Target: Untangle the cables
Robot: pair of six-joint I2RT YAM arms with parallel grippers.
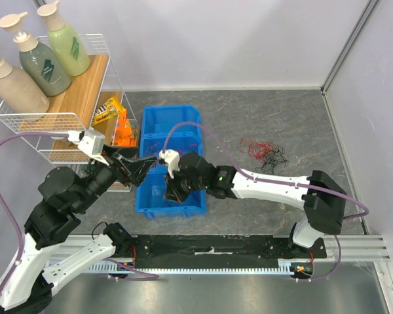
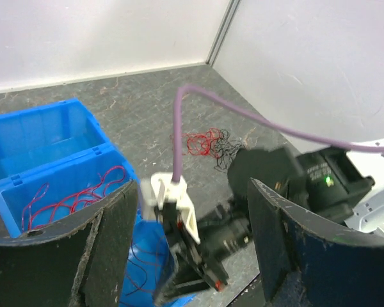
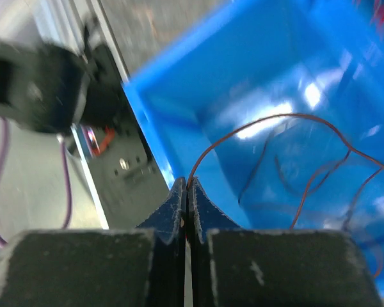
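Right of centre on the table, short of the right edge, lies a loose tangle of red and black cables, well apart from both grippers. Left of centre stands a row of blue bins running from far to near. The right gripper hangs over the nearest bin with its fingers pressed flat together, pinching a single red strand. The strand rises from the tips, arcs over and drops into the bin. More dark strands lie on that bin's floor, blurred in the wrist view. The left gripper is poised at the bins' left side, near the right gripper. Its fingers are spread wide and grasp nothing. The middle bin holds loose red cables, and thin black cables show in the nearest one. At the left edge, toward the far corner, stands a wire rack carrying three pump bottles and, on a lower level, snack packets.
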